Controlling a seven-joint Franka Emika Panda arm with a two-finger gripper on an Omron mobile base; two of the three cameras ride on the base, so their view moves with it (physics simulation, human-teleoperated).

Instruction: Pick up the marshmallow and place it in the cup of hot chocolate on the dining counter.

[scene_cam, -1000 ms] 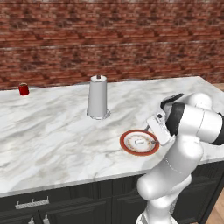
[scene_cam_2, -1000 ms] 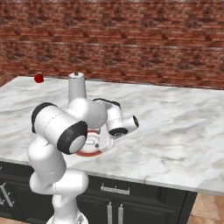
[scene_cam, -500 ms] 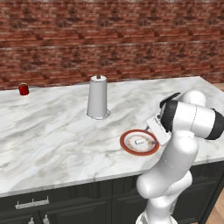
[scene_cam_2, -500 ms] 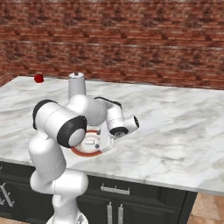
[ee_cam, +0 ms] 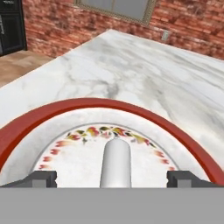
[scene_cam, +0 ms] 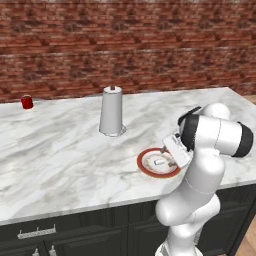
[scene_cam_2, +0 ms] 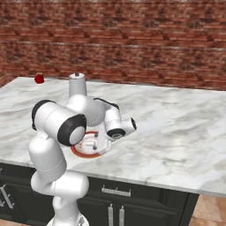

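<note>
The marshmallow is a small white cylinder lying on a round red-rimmed plate. My open gripper hangs low over it, with one dark fingertip on each side and neither touching it. From the base, the marshmallow lies mid-plate just below the hand, and my gripper tilts down at it. The cup of hot chocolate is a small red mug far left at the back of the dining counter. The right base view also has the mug and the marshmallow.
A tall grey conical canister with a knob stands between the plate and the mug. A brick wall runs behind the counter. My own arm hides part of the plate in the right base view.
The arm has folded in a little and the hand has sunk closer to the plate. The marshmallow, plate and mug have not moved. The jaws stay open.
</note>
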